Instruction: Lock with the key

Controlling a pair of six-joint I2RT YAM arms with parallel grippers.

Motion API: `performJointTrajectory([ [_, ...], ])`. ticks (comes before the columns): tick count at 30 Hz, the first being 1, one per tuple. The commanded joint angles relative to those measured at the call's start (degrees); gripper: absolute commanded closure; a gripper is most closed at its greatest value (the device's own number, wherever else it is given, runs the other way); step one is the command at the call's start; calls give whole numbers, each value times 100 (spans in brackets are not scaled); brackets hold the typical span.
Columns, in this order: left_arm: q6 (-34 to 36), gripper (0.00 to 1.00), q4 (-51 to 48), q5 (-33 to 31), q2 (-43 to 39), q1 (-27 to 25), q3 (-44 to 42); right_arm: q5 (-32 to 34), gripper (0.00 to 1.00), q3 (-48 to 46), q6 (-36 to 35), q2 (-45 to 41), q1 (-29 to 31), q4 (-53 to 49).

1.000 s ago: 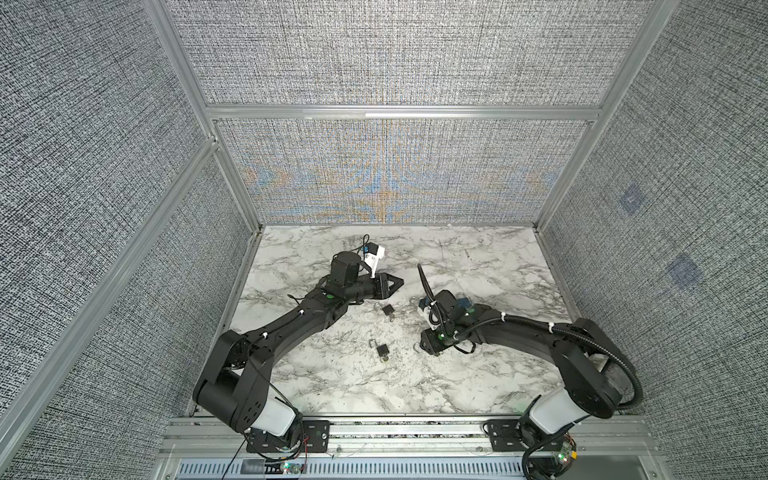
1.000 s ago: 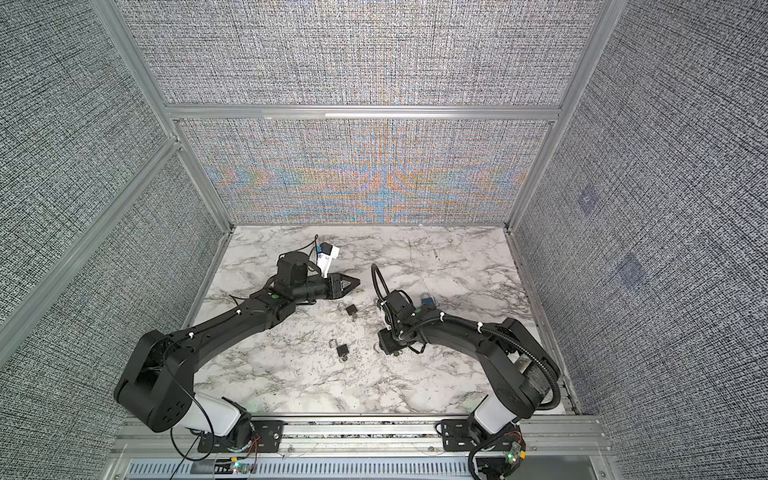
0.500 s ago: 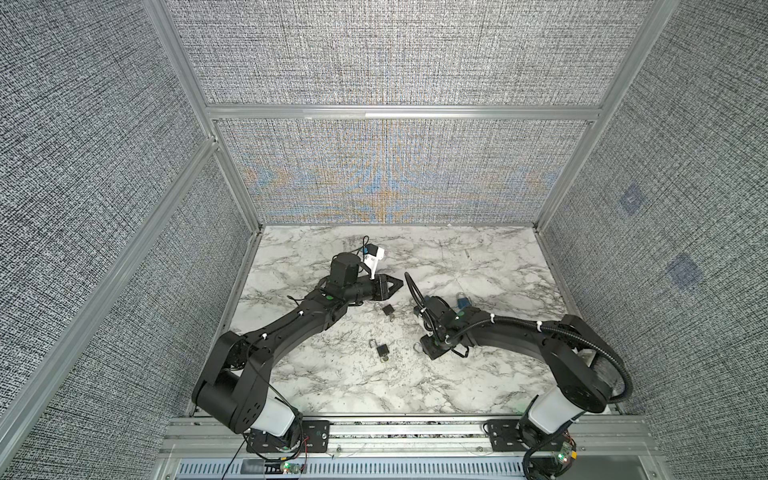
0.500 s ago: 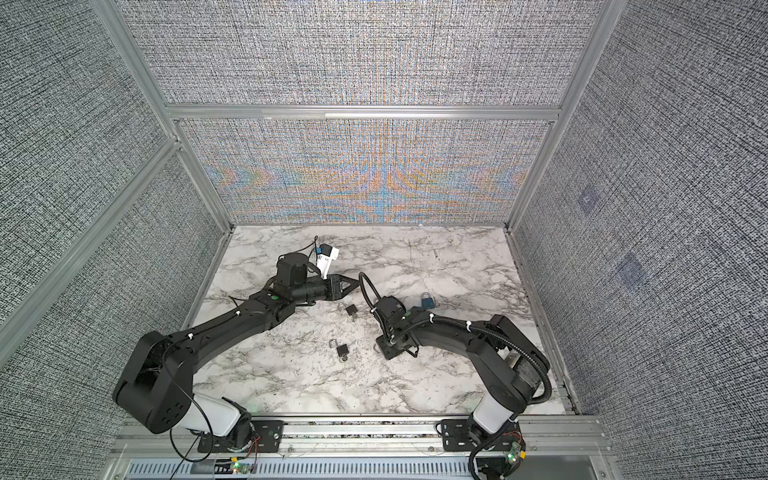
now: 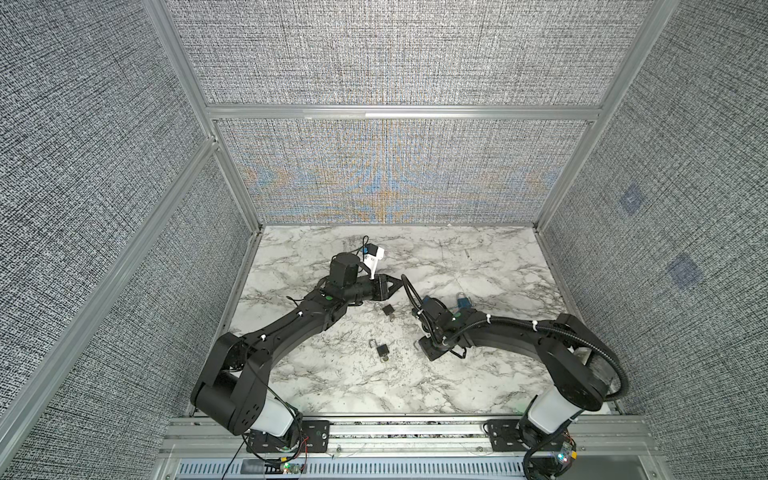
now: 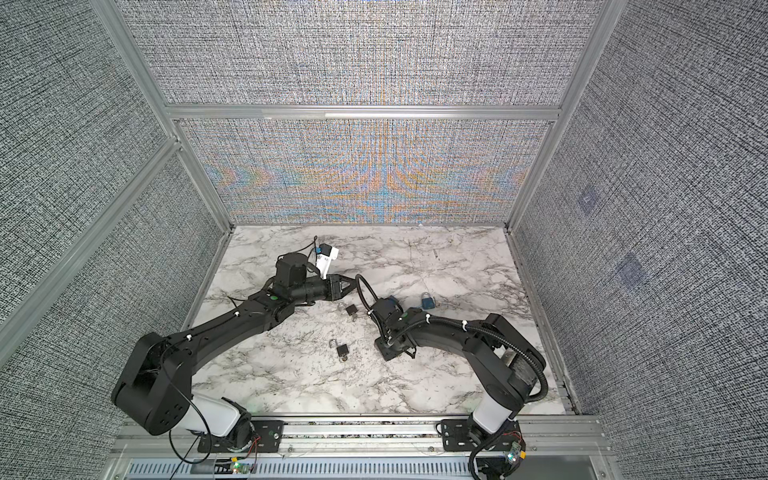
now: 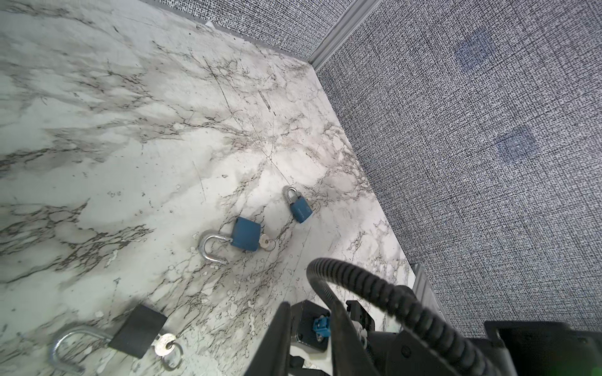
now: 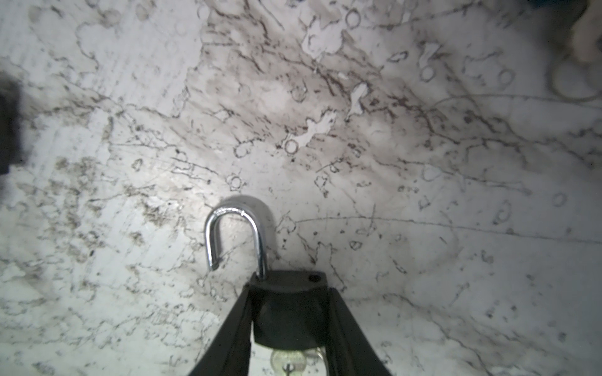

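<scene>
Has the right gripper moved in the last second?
Yes. The right gripper, closed around a black padlock, has turned a little, while hardly shifting across the table.

Robot lab cell, fabric-panelled walls (image 5: 374, 62), aluminium frame (image 5: 399, 112)

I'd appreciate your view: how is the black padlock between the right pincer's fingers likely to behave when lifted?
Probably heavy for its size: the black padlock looks solid, with a metal shackle. That shackle stands open, so it may swivel when lifted. The key in its base might catch on the right pincer.
</scene>
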Motion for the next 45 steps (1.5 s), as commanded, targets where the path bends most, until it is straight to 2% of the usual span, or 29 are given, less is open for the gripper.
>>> performJointTrajectory([
  [1, 131, 75, -52, -125, -78, 13, 40, 129, 66, -10, 33, 75, 17, -144],
  [6, 202, 75, -291, -321, -142, 13, 58, 123, 70, -19, 61, 32, 35, -108],
  [14, 229, 77, -786, -462, 4, 39, 152, -8, 72, 7, 152, -431, 35, -150],
  [26, 380, 74, -599, 722, 464, 35, 39, -142, 72, 603, 232, -1235, 39, -434],
  [34, 431, 72, -429, 1133, 490, -47, -121, -291, 73, 857, 253, -1414, 18, -479],
  [45, 536, 76, -415, 1407, 530, -233, -107, -291, 73, 947, 273, -1445, 17, -523],
])
